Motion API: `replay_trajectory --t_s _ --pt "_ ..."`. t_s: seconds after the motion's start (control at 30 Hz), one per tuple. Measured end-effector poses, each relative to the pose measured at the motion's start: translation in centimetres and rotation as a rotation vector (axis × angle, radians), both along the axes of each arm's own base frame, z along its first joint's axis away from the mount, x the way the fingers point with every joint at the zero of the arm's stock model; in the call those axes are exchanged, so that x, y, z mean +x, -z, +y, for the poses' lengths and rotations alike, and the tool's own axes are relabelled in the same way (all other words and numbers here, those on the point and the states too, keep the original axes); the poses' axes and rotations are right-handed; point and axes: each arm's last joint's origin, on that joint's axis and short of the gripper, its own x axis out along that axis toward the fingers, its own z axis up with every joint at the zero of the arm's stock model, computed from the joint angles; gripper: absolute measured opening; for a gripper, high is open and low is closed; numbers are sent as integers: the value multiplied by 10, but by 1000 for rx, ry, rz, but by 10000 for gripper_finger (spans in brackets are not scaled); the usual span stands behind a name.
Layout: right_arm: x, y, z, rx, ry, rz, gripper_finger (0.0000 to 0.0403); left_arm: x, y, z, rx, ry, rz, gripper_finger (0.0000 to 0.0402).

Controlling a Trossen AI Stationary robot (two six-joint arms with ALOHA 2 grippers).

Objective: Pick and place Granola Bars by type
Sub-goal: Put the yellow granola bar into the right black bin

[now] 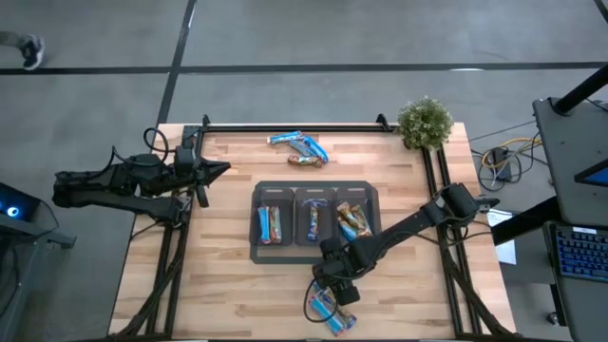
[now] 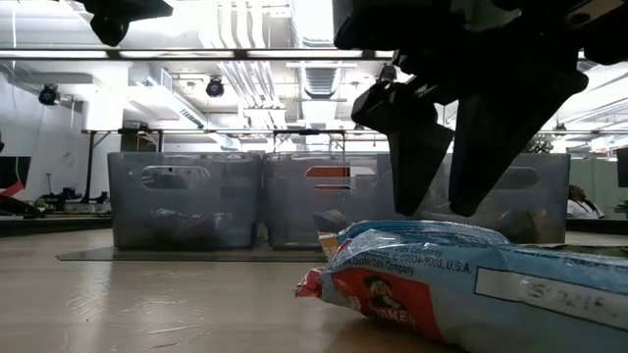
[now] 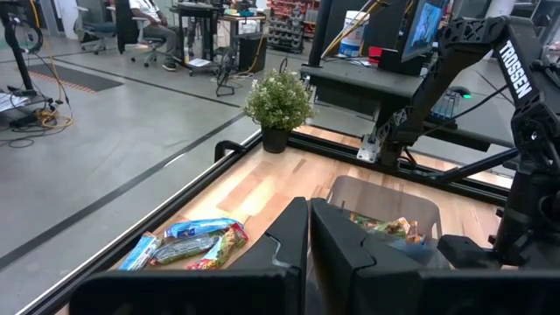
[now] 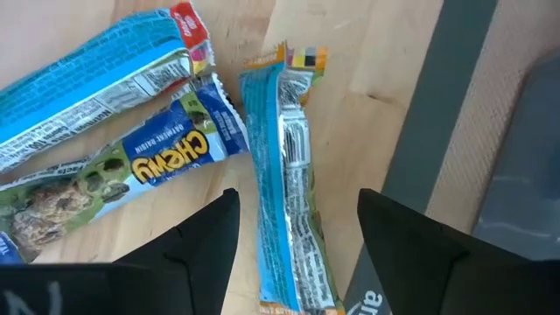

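The right claw (image 1: 334, 285) is being held spread and empty just above a small cluster of granola bars (image 1: 330, 311) lying on the tabletop (image 1: 218, 285) at about 6 o'clock from the grey tray (image 1: 258, 255). In the right wrist view a light blue bar (image 4: 284, 184) is being framed between the two dark fingers (image 4: 210, 236), its long axis running away from the claw, roughly parallel to the fingers, so the jaws are being set across its narrow width. A dark blue bar (image 4: 114, 179) and another light blue bar (image 4: 96, 74) are lying angled just beside it, toward 9 o'clock in that view, close enough that one finger could catch them.

The tray's three compartments are already being filled with bars, and a further group of bars (image 1: 299, 148) is lying near the tabletop's far edge at 12 o'clock from the tray.

The left claw (image 3: 308, 254) is being kept clenched and empty at the tabletop's left side, well apart from the near cluster; the right arm is judged far the nearer.
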Motion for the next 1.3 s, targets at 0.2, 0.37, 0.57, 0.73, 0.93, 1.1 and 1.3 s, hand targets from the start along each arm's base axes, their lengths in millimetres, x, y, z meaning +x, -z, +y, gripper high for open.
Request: replay_trajectory --t_s 0.2,0.37,0.57,0.73,0.93,1.1,1.3 --pt "-2 6 -1 10 6 -3 224 0 0 0 0 0 0 0" --pt "-5 11 -2 2 6 16 224 0 0 0 0 0 0 0" --pt "-9 16 -4 -14 5 26 224 0 0 0 0 0 0 0" --pt "-11 18 -3 -24 -3 33 224 0 0 0 0 0 0 0" --pt "-14 20 -1 -40 -32 47 224 0 0 0 0 0 0 0" --pt "-12 16 1 -31 -49 33 224 0 0 0 0 0 0 0" --pt "-8 10 3 -5 -55 19 224 0 0 0 0 0 -1 0"
